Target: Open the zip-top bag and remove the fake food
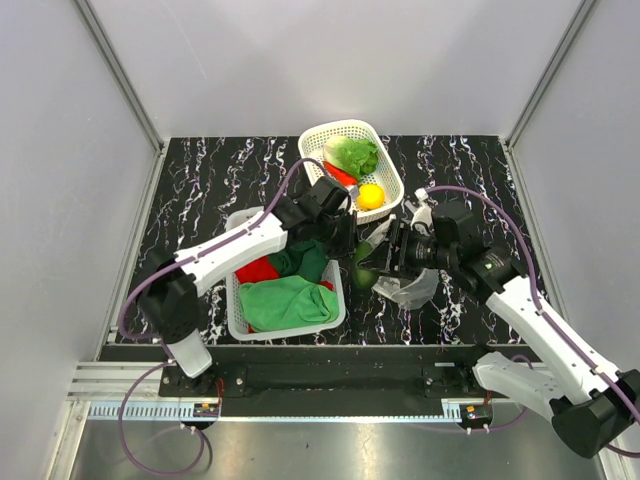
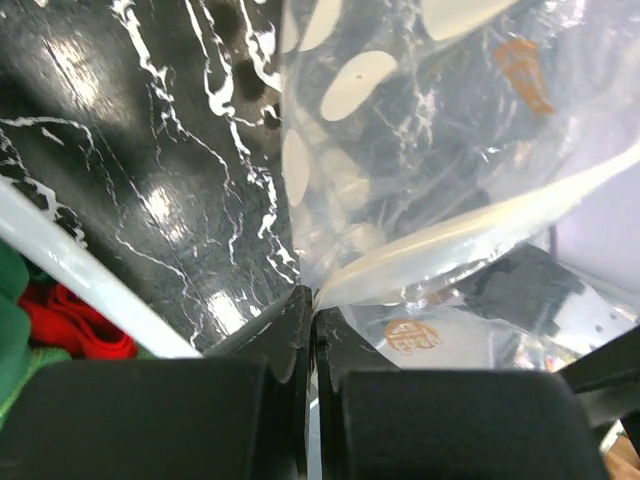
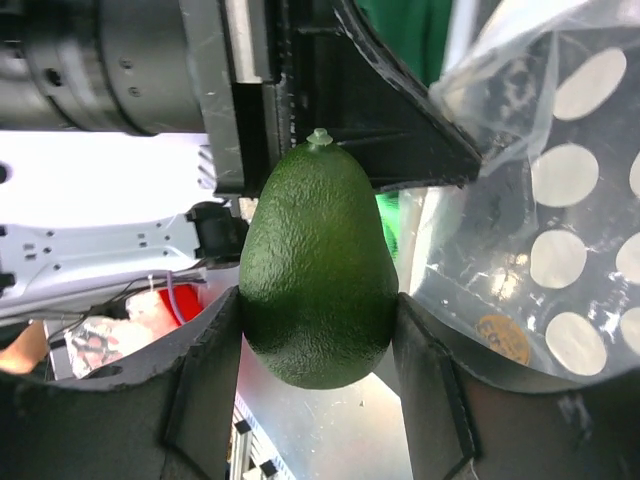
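Two grips to watch. Your right gripper is clamped on the dark green, pebbly plastic avocado. The pads sit on its fat flanks, the long axis runs crosswise to the squeeze, and the stem tip points at the left gripper. That one is pinched tight on the rim of the clear, crinkly, white-dotted zip-top bag, just beside the fruit. The avocado looks free of the plastic. The white perforated basket lies beyond, and your right arm is nearer.

Avocado, seemingly pinched, in right gripper
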`<state>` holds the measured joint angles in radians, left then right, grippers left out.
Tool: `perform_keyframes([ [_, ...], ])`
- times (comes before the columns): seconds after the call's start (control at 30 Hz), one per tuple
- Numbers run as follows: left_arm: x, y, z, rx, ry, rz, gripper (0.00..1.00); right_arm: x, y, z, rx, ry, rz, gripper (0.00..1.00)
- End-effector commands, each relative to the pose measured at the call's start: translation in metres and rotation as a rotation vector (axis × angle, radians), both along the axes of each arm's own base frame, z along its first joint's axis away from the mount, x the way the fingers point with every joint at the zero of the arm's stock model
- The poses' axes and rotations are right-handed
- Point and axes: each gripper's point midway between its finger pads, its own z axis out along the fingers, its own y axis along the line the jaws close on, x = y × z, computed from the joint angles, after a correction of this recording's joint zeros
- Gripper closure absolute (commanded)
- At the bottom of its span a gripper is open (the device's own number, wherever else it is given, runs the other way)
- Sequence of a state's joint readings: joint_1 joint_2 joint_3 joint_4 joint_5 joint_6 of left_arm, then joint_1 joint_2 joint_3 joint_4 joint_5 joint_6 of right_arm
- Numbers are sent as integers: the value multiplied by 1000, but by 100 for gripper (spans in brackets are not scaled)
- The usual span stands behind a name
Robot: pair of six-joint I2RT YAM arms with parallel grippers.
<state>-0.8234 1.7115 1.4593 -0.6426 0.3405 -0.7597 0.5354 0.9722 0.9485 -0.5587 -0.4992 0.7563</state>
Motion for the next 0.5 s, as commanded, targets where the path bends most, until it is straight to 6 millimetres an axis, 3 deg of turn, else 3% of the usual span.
perform_keyframes([
  [0.0,-5,5,5,-53,-10,6,100,-6,15,97,231,-343,113,100],
  [0.33,-1,28,1,-43,-9,60,100,35,-8,137,126,-529,-102,100],
  [0.47,-1,34,6,-55,-16,65,100,74,-22,137,-7,-565,-254,100],
])
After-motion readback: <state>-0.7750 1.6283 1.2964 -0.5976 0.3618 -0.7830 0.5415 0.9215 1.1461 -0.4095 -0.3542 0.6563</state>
